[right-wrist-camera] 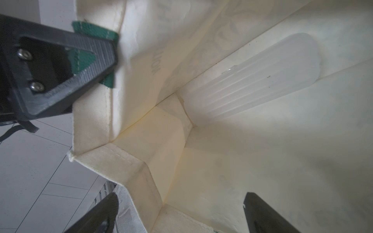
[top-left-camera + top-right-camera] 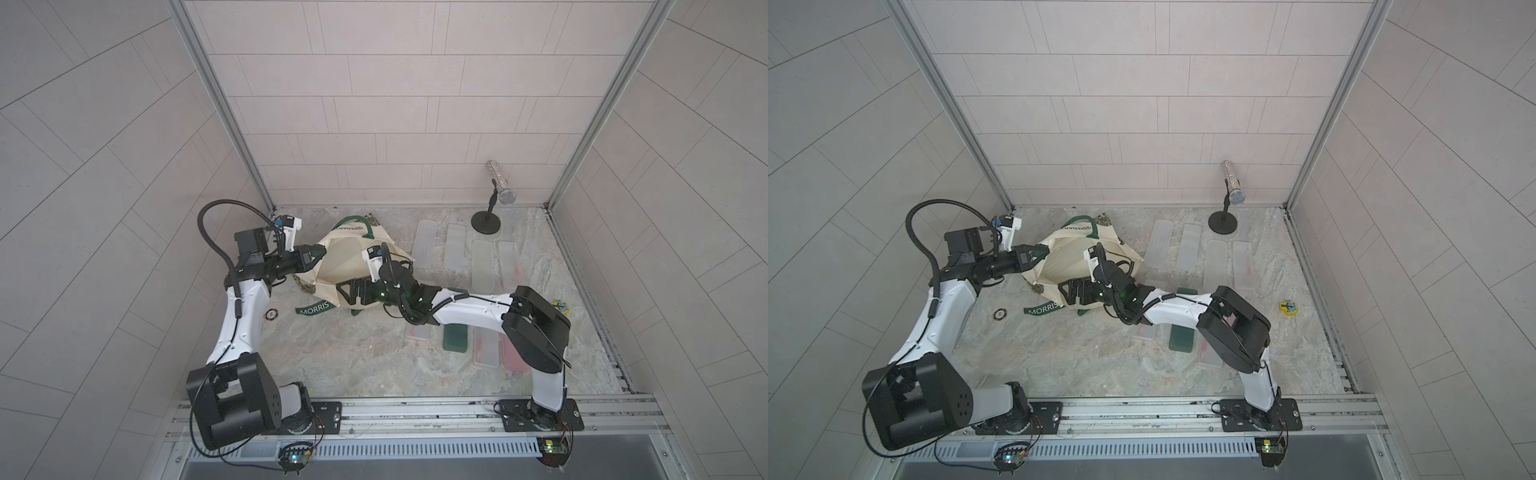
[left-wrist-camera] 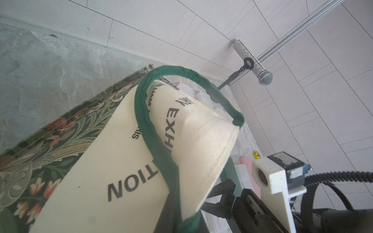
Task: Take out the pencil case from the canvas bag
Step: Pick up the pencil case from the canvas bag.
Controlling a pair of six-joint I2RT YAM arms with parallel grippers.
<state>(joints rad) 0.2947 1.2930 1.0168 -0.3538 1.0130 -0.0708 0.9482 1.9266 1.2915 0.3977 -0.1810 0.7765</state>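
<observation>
Nearest me, my left arm (image 2: 239,316) reaches far-left. In both top views I see the left gripper (image 2: 312,254) pinched shut on the canvas bag (image 2: 349,249) rim, and the right gripper (image 2: 344,293) spread wide at its mouth. Left wrist: green handle (image 3: 153,131) loops over cream cloth. Right wrist: the pencil case (image 1: 252,80), clear and ribbed, lies deep inside the bag.
</observation>
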